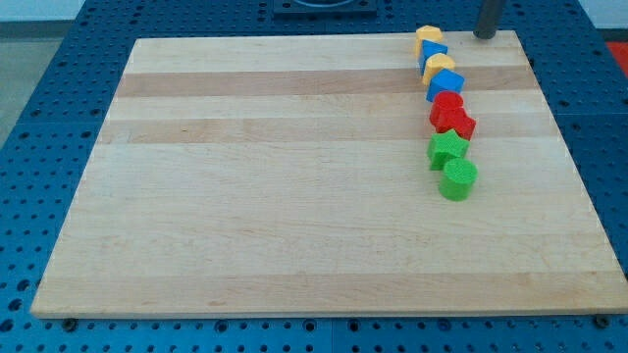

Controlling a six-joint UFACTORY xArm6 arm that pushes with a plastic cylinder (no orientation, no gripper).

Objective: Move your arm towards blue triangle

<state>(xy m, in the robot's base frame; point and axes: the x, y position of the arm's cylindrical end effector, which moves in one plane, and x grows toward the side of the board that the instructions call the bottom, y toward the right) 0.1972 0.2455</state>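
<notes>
Nearest the camera, a green cylinder point(458, 180) ends a crowded column of blocks near the board's right edge, climbing through a green star point(447, 149), a red star point(454, 123), a red cylinder point(448, 102), a blue block point(444, 84), a yellow block point(439, 66), the blue triangle point(436, 50) and a yellow block point(427, 35) at the far edge. My tip point(485, 35) has no fingers to spread or close, and it rests at the far right corner, to the view's right of the blue triangle but apart from it. I judge the approach mostly done, with only a short slide toward the view's left remaining.
</notes>
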